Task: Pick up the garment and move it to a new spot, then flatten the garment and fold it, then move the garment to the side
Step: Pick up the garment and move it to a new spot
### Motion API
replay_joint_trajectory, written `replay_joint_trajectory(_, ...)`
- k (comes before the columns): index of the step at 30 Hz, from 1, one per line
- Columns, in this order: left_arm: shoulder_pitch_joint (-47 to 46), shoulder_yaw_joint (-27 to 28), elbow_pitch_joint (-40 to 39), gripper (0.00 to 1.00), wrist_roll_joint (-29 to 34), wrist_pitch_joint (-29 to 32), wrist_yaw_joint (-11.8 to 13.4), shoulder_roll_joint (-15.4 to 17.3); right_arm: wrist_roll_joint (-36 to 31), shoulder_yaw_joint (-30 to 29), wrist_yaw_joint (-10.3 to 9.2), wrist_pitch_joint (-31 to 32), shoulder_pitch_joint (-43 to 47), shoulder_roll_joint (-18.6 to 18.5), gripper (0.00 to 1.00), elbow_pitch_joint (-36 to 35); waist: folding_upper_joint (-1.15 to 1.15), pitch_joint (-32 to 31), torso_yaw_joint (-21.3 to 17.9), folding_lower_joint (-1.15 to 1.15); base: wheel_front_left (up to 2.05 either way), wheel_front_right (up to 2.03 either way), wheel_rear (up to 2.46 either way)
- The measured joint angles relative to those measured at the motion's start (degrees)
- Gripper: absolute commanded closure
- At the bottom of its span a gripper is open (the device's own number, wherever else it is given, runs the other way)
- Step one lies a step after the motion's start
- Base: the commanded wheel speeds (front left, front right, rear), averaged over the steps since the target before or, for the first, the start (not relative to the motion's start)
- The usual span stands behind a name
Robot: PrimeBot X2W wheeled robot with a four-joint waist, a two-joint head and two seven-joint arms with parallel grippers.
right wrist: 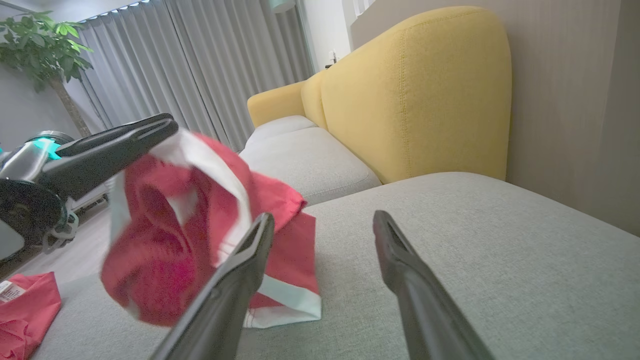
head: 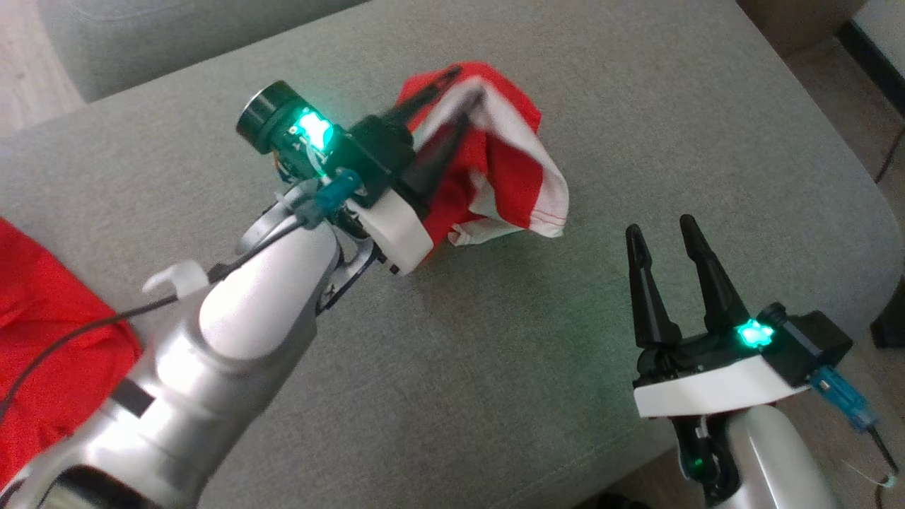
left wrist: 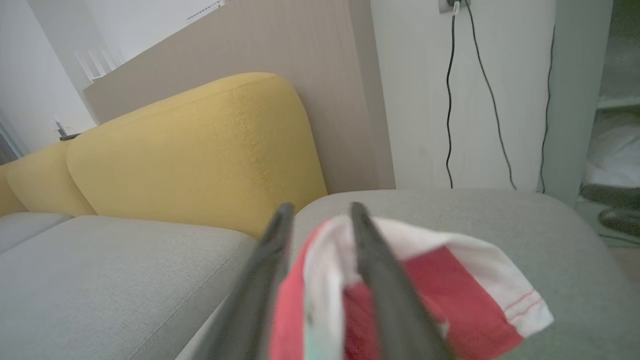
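The garment (head: pixel 516 177), red with white bands, hangs bunched over my left gripper (head: pixel 465 88), and its lower hem touches the grey sofa cushion (head: pixel 495 353). In the left wrist view the garment (left wrist: pixel 450 280) fills the gap of the left gripper (left wrist: pixel 321 206), whose jaws stand slightly apart, and spills to the right. The right wrist view shows the garment (right wrist: pixel 165 240) draped from the tips of both left fingers (right wrist: pixel 115 145) and blurred. My right gripper (head: pixel 659 225) hovers wide open to the garment's right with nothing in it, and its own view (right wrist: pixel 322 216) shows the cloth just left of it.
A second red cloth (head: pixel 49 339) lies at the cushion's left edge. Yellow backrests (right wrist: pixel 425 90) rise behind the seat. The cushion's front edge and bare floor run near my right arm. Black cables (left wrist: pixel 450 100) hang on the wall.
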Motion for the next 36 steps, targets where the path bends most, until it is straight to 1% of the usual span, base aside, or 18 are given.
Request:
replay_joint_trajectory(2, -1.48, -1.81, 3.11, 0.0, 0.78, -0.09, -0.43, 0.38, 0.2, -0.3, 0.0, 0.0, -0.01, -0.01, 0.0, -0.02, 0.0, 0.6, -0.64, 0.0, 0.0, 0.0, 0.0)
replay_joint_trajectory(5, -3.02, -1.24, 5.93, 0.0, -0.3, -1.57, -0.82, 0.36, 0.23, -0.7, 0.0, 0.0, -0.32, 0.0, 0.0, -0.02, 0.0, 0.7, -0.5, 0.0, 0.0, 0.0, 0.0)
replay_joint_trajectory(9, -4.92, 0.1, 6.82, 0.0, -0.85, -3.93, -0.74, 0.55, 0.49, -1.79, 0.0, -0.07, -0.52, -0.01, 0.0, 0.03, 0.0, 0.37, 1.72, 0.0, 0.0, 0.0, 0.0)
replay_joint_trajectory(13, -4.56, 0.9, 7.25, 0.0, -1.3, -5.67, 0.34, 1.46, -0.37, -2.46, 0.0, -0.07, -0.51, 0.0, 0.0, 0.13, 0.0, -0.29, 4.67, 0.0, 0.0, 0.0, 0.0)
replay_joint_trajectory(17, -0.78, 2.47, 6.58, 0.0, -3.0, -7.48, 2.57, 2.58, -1.75, -3.49, 0.0, -0.07, -0.46, 0.0, 0.0, 0.46, 0.0, -1.26, 8.22, 0.0, 0.0, 0.0, 0.0)
replay_joint_trajectory(25, 15.65, 6.11, 3.02, 0.0, -8.61, -10.39, 8.35, 3.78, -4.59, -5.15, 0.0, -0.08, 1.26, 0.0, 0.0, 1.98, 0.0, -3.98, 16.05, -0.01, 0.0, 0.0, 0.0)
replay_joint_trajectory(31, 28.02, 8.13, -1.29, 0.0, -12.1, -11.91, 12.41, 2.87, -5.61, -6.11, 0.0, -0.08, 2.71, 0.01, 0.0, 2.92, 0.0, -5.69, 21.12, -0.01, 0.0, 0.0, 0.0)
replay_joint_trajectory(35, 32.93, 9.61, -3.37, 0.0, -12.79, -12.4, 14.11, 1.58, -5.61, -6.47, 0.0, -0.08, 2.99, 0.01, 0.0, 3.44, 0.0, -6.22, 23.49, -0.01, 0.0, 0.0, 0.0)
replay_joint_trajectory(36, 34.05, 10.95, -4.25, 0.0, -12.88, -12.41, 14.83, 0.97, -5.6, -6.53, 0.0, -0.08, 2.99, 0.01, 0.0, 3.43, 0.0, -6.31, 24.3, -0.01, 0.0, 0.0, 0.0)
